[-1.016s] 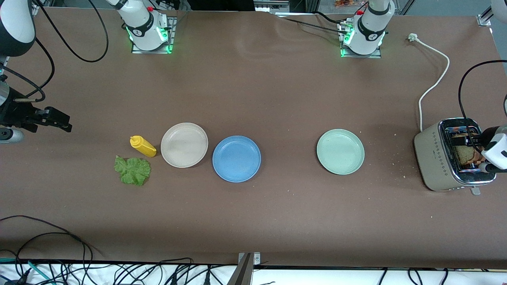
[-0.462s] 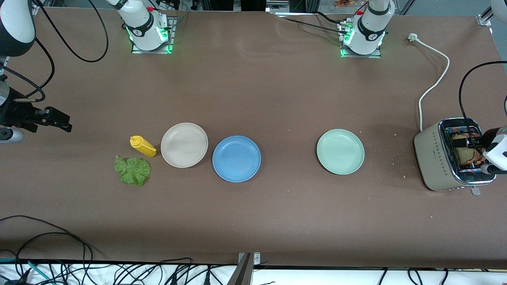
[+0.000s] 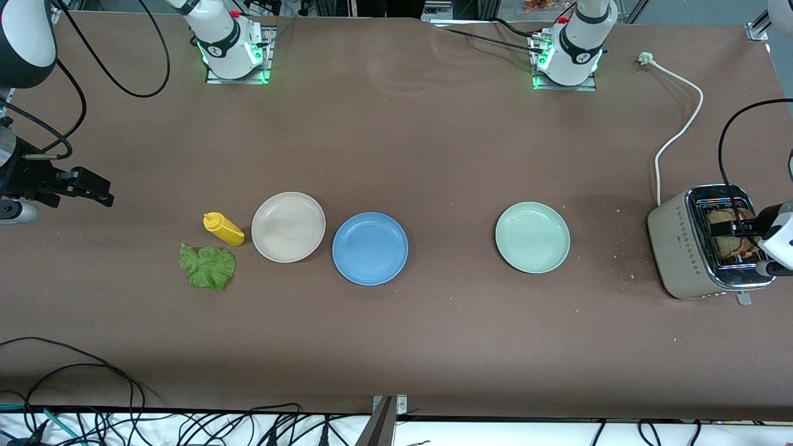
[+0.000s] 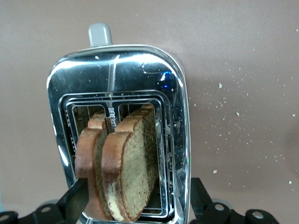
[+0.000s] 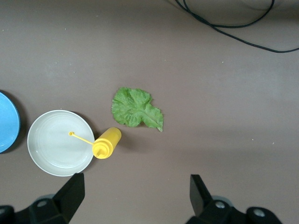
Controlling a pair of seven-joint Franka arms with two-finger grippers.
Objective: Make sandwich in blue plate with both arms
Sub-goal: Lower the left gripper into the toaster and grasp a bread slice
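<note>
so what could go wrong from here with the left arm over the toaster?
1. The two bread slices lean together in the toaster, and the open left pincer straddles both, so closing could grab two or crush them.
2. A snagged slice might drag the toaster, which stands near the table's end.
3. The blue plate is well away, so a loose grip could drop bread on the way. The right pincer waits, open.

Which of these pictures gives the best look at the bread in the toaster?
The left wrist view: it looks straight down on two brown bread slices standing in the toaster. The front view shows them small and partly hidden by the arm. The right wrist view shows no bread.
</note>
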